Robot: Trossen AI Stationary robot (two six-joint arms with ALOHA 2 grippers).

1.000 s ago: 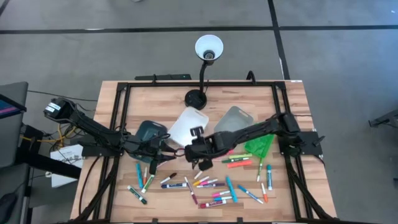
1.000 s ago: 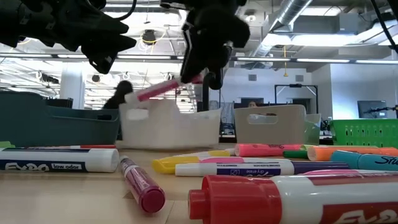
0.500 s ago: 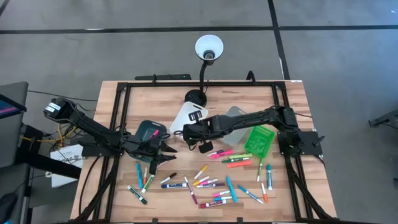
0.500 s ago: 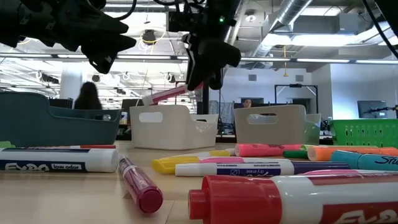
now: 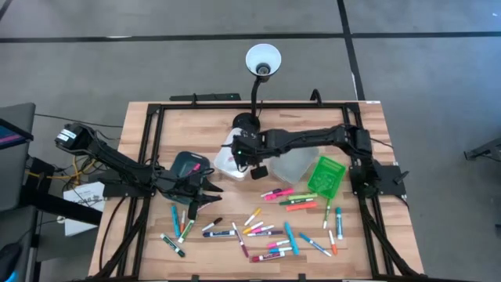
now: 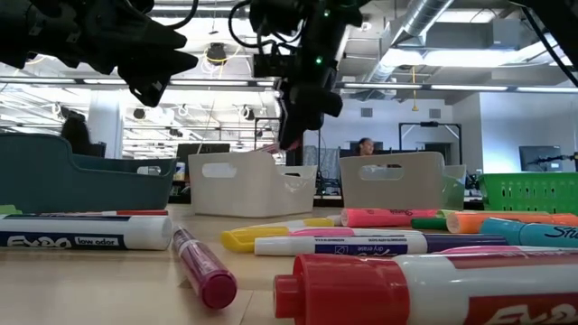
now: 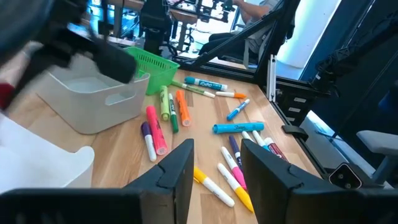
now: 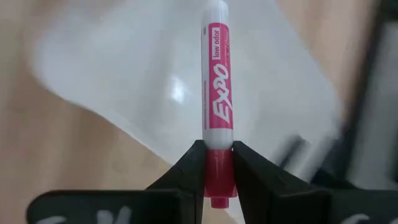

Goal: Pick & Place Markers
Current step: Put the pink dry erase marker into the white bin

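My right gripper point(image 5: 247, 150) hangs over the white bin point(image 5: 227, 160) and is shut on a pink Expo marker point(image 8: 217, 93). The low view shows this gripper point(image 6: 296, 113) above the white bin point(image 6: 239, 181). Many coloured markers point(image 5: 266, 231) lie flat on the near half of the table. My left gripper point(image 5: 207, 192) waits open beside the teal bin point(image 5: 188, 166), clear of everything; its wrist view looks past the open fingers point(image 7: 217, 168) at loose markers point(image 7: 163, 109). My right gripper pinches the pink marker by its darker pink end point(image 8: 217, 167) between the two fingers point(image 8: 186, 168). The marker runs on past the fingertips in line with them. It points down at the white bin's inside point(image 8: 161, 93) and is lifted clear.
A grey translucent bin point(image 5: 293, 160) and a green mesh bin point(image 5: 326, 176) stand right of the white one. A desk lamp's base point(image 5: 246, 124) sits just beyond the white bin, its head point(image 5: 262, 61) past the far edge. A black frame point(image 5: 153, 157) borders the table.
My right gripper has carried the pink marker from the marker pile toward the table's far edge and stands above the white bin. It stayed shut on the marker, which has tipped more steeply downward.
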